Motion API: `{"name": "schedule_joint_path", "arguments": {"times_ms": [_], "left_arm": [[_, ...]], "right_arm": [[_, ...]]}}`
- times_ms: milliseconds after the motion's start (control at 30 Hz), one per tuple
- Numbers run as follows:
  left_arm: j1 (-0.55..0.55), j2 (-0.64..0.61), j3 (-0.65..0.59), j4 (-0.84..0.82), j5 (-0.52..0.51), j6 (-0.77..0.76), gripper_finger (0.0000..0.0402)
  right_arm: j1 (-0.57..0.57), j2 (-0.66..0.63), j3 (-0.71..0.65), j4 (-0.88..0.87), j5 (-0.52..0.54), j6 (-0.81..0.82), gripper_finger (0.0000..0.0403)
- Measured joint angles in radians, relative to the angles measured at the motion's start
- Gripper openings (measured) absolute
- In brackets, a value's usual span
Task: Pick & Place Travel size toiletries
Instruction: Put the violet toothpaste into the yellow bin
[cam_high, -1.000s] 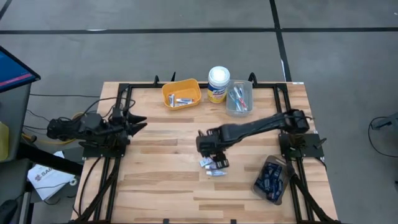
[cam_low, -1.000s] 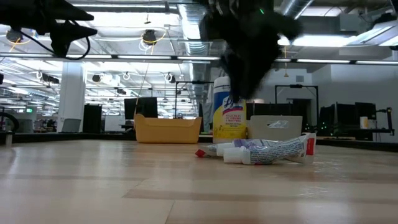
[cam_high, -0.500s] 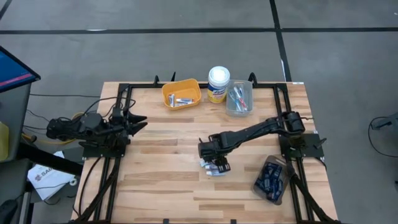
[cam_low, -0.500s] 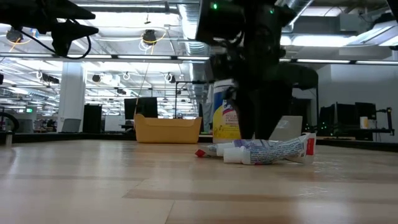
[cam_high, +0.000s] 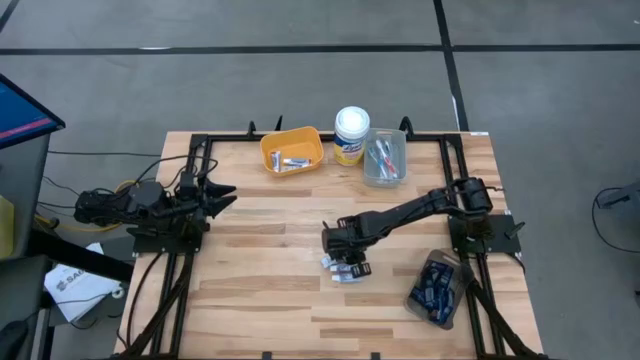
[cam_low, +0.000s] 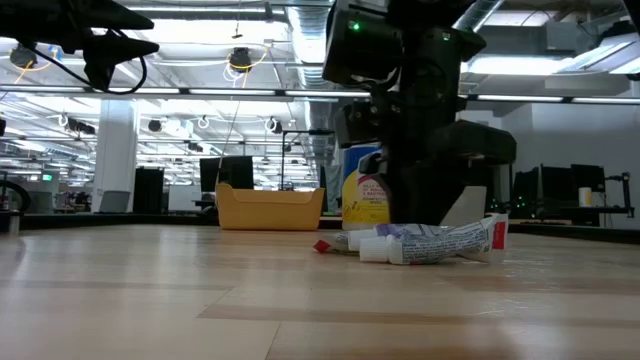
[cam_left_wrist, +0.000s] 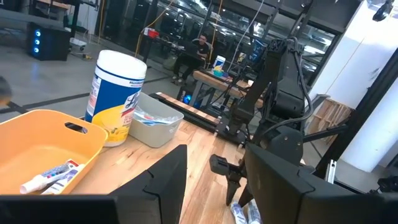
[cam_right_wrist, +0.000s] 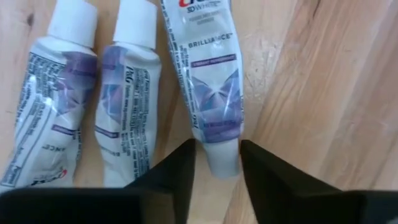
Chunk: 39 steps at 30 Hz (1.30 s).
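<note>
Right claw (cam_high: 345, 262) down at the table's middle, over a cluster of small white-and-blue tubes (cam_high: 342, 270) lying flat on the wood. Fingers (cam_right_wrist: 177, 168) set either side of the white cap end of one tube (cam_right_wrist: 208, 87), a slight gap visible on each side; not clamped. Two further tubes (cam_right_wrist: 81, 106) just beside it, lying parallel, white caps pointing the same way. Left claw (cam_high: 218, 196) parked near the table's left edge, raised, fingers apart, holding nothing. Orange bin (cam_high: 291, 148) near the far edge with tubes inside. Beside it the white-lidded canister (cam_high: 351, 135), then a clear bin (cam_high: 385, 160) with red-tipped items. Tray of dark packets (cam_high: 436, 288) at the near right corner.
</note>
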Motion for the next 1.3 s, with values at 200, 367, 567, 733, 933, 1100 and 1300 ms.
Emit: {"name": "schedule_joint_path", "arguments": {"times_ms": [200, 367, 567, 733, 933, 1100, 1300], "left_arm": [[0.0, 0.0, 0.0, 0.0, -0.005, 0.0, 0.0159], [0.0, 0.0, 0.0, 0.0, -0.009, 0.0, 0.0159], [0.0, 0.0, 0.0, 0.001, -0.018, 0.0, 0.0159], [0.0, 0.0, 0.0, 0.003, -0.019, 0.0, 0.0159], [0.0, 0.0, 0.0, 0.003, -0.026, 0.0, 0.0159], [0.0, 0.0, 0.0, 0.006, -0.034, 0.0, 0.0159], [0.0, 0.0, 0.0, 0.007, -0.047, 0.0, 0.0159]], "right_arm": [[-0.025, -0.003, -0.001, 0.015, -0.019, 0.02, 0.0045], [-0.081, 0.005, 0.051, 0.033, -0.035, 0.054, 0.0045], [-0.169, 0.003, 0.192, 0.03, -0.013, 0.057, 0.0045], [-0.263, 0.008, 0.351, 0.047, 0.104, 0.057, 0.0045], [-0.366, 0.008, 0.438, 0.166, 0.169, 0.086, 0.0045], [-0.433, 0.008, 0.451, 0.249, 0.187, 0.135, 0.0045], [-0.475, 0.009, 0.45, 0.278, 0.236, 0.146, 0.0045]]}}
